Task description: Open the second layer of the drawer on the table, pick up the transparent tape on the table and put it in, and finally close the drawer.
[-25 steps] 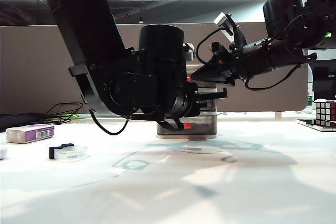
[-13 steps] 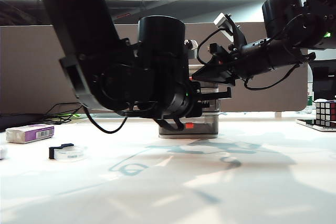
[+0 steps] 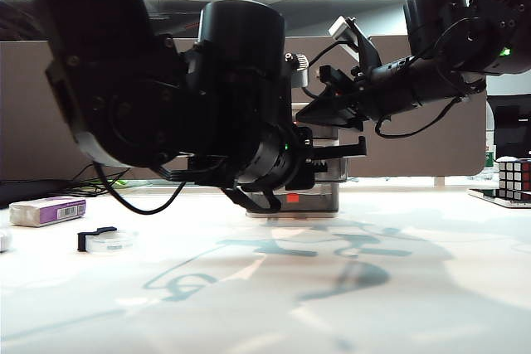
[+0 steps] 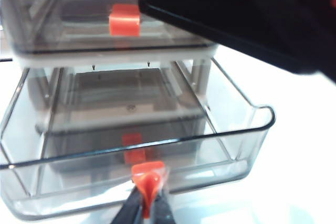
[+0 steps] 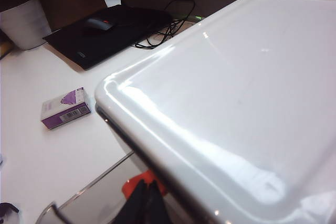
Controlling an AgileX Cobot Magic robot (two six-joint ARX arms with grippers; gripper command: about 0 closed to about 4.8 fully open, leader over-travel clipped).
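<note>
White table [image 3: 431, 288], left tool [image 4: 146, 205] pinching drawer handle [image 4: 147, 176], right tool [image 5: 144, 203] pressed together atop cabinet [image 5: 236, 103].

No text can be read; the white-and-purple box [image 5: 65, 108] carries only a barcode.

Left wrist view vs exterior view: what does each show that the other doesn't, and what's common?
Left wrist only: the second layer of the drawer pulled out and empty, the left gripper shut on its red handle, and the closed top drawer.

Exterior only: the transparent tape and a white-and-purple box on the table, a puzzle cube, and the right gripper at the cabinet top.

Both: the cabinet, the left gripper, the table.
</note>
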